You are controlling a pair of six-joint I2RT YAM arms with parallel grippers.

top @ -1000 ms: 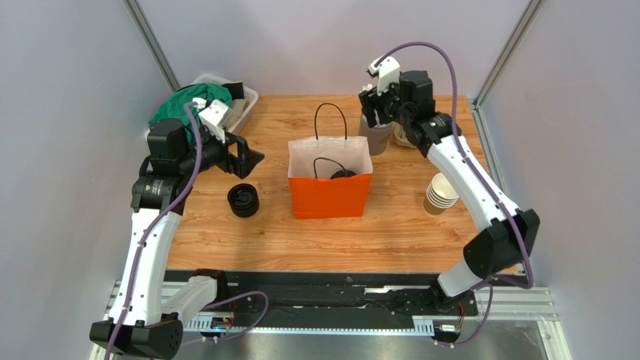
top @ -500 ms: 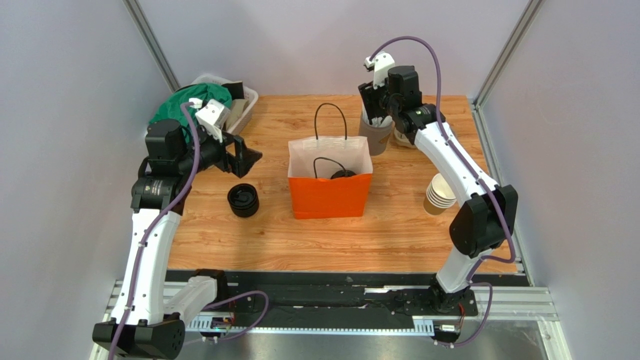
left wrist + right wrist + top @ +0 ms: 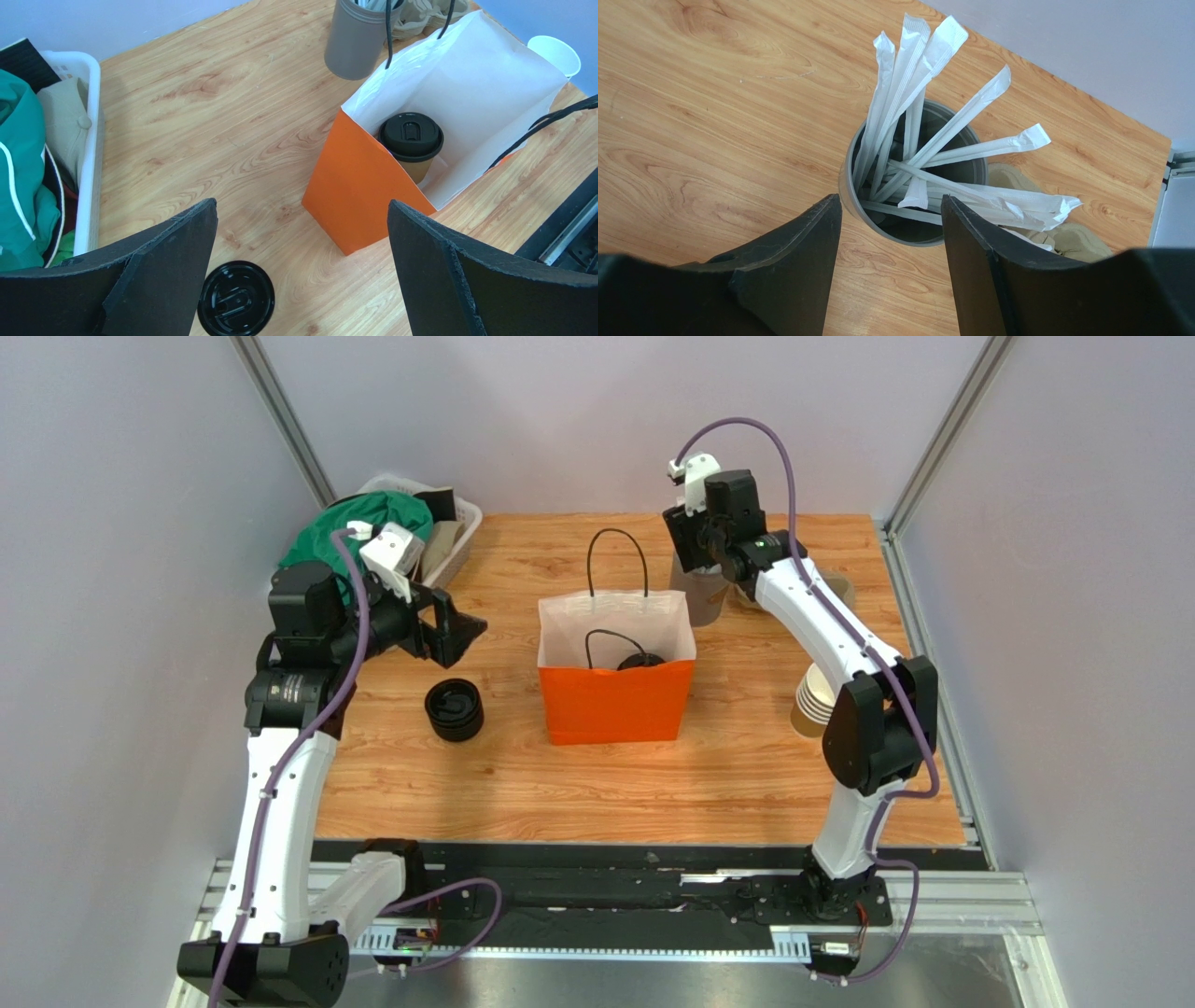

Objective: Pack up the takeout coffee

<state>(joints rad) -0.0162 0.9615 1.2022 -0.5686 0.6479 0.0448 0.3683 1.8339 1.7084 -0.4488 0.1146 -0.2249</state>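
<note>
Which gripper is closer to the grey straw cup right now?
Right. The right gripper hangs directly above the grey straw cup, jaws apart. The left gripper is across the table on the far side of the orange bag, open.

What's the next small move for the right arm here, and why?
Probably lower the right gripper a little onto the white straws in the grey cup and close on one. Its jaws stand apart above them, holding nothing, and the lidded coffee already sits in the orange bag.
</note>
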